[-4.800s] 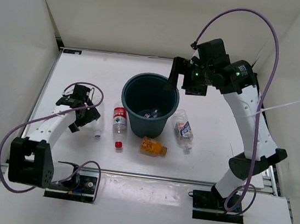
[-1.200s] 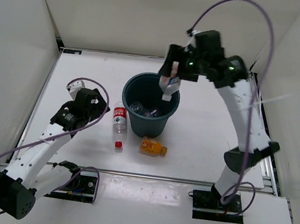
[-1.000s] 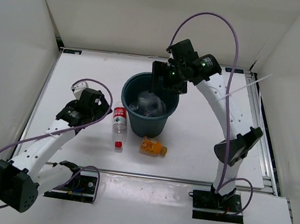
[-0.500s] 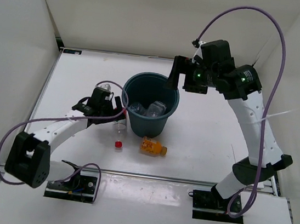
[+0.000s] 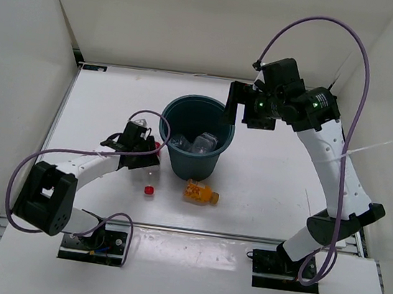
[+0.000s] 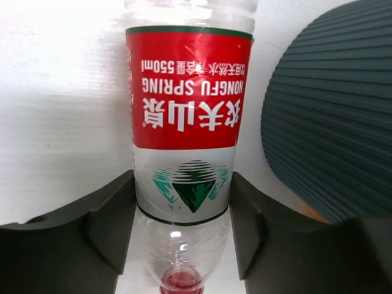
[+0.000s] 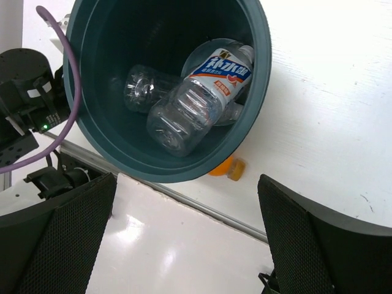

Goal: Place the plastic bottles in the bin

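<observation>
A clear plastic bottle with a red label (image 6: 187,92) lies on the white table just left of the bin (image 5: 196,136). My left gripper (image 6: 182,214) is shut on its upper body, and both fingers (image 6: 116,214) press its sides. From above the left gripper (image 5: 148,156) covers most of this bottle, leaving its red cap (image 5: 149,191) showing. A stubby orange bottle (image 5: 200,192) lies in front of the bin. Inside the bin (image 7: 263,79) lie clear bottles, one with a white and blue label (image 7: 202,98). My right gripper (image 5: 249,107) hangs open and empty above the bin's right rim.
White walls close in the table on the left, back and right. A metal rail (image 5: 243,234) marks the table's near edge, with both arm bases beyond it. The bin's ribbed wall (image 6: 337,122) stands close to the right of the held bottle.
My left gripper has closed on the red-labelled bottle after reaching it beside the bin. The right gripper dropped a bottle into the bin and drew back to its right rim, still open.
</observation>
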{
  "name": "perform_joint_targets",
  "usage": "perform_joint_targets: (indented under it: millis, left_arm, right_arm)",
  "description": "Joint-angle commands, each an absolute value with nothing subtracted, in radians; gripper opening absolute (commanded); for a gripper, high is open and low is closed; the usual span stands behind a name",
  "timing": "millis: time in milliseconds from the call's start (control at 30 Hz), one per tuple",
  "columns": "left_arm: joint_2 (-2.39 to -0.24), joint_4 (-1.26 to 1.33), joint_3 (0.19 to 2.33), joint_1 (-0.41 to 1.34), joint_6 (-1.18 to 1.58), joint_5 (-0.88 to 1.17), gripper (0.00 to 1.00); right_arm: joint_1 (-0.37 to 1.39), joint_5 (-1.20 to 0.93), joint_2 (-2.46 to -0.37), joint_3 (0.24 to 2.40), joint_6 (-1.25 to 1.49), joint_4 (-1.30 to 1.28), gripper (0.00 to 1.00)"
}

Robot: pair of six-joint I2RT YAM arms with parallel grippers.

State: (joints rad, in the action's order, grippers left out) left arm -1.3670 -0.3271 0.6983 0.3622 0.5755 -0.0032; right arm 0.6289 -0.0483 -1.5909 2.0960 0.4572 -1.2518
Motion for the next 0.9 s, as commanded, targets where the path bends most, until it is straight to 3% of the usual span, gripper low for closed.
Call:
perform_joint_targets:
  millis: [0,100,400,633,867]
  left_arm:
    - [-1.330,-0.311,0.675,0.365,0.568,-0.021,0.63]
    - [-1.286,-0.311,0.625,0.365,0.568,-0.060,0.48]
    - [-1.023,-0.400,0.586,0.365,0.589,-0.201,0.49]
    - [-0.910,-0.414,0.944,0.365,0.477,-0.324,0.51]
    - [-1.118,-0.405,1.369,0.394,0.485,-0.249,0.49]
  right_arm:
    - [0.620,-0.049,-1.569,2.106,0.433,-1.255,1.00]
    - [0.611,-0.049,-1.578,2.115,0.433,-1.255,1.00]
    - [0.580,-0.069,-1.578,2.085,0.433,-1.255,1.00]
    - [0.580,-0.069,-1.589,2.063,0.442,-1.246,1.00]
    - [0.571,-0.078,-1.618,2.063,0.460,-1.246,1.00]
